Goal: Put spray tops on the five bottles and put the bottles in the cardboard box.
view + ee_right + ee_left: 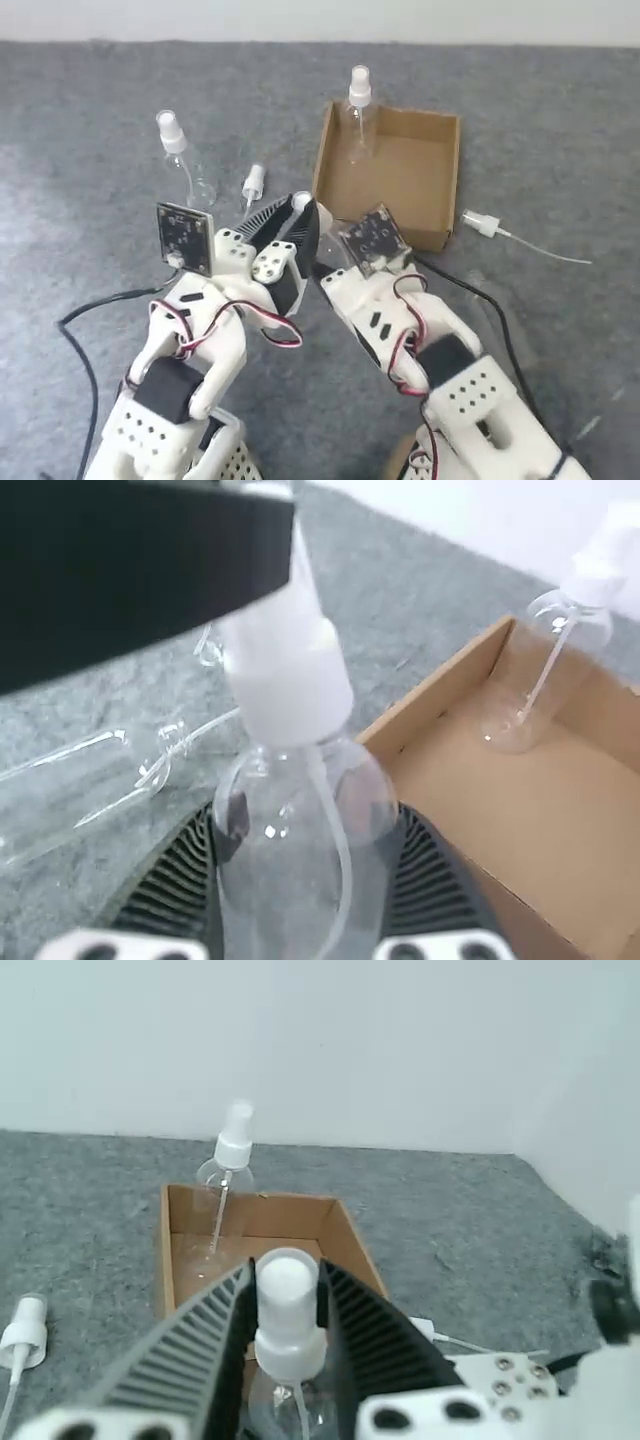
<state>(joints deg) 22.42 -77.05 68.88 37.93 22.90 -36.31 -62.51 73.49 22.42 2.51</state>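
Grip is shared on one upright bottle point(300, 780) at the high view's centre, right gripper point(305, 830) closed round its body, left gripper point(285, 1275) pinching its spray top point(288, 1345), with the cardboard box point(415, 175) just beyond, toward upper right.

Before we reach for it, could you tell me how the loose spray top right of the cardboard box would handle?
The spray top looks small and plastic, so probably very light. Its long thin tube curves over the carpet, so it likely flexes and may drag or snag when lifted.
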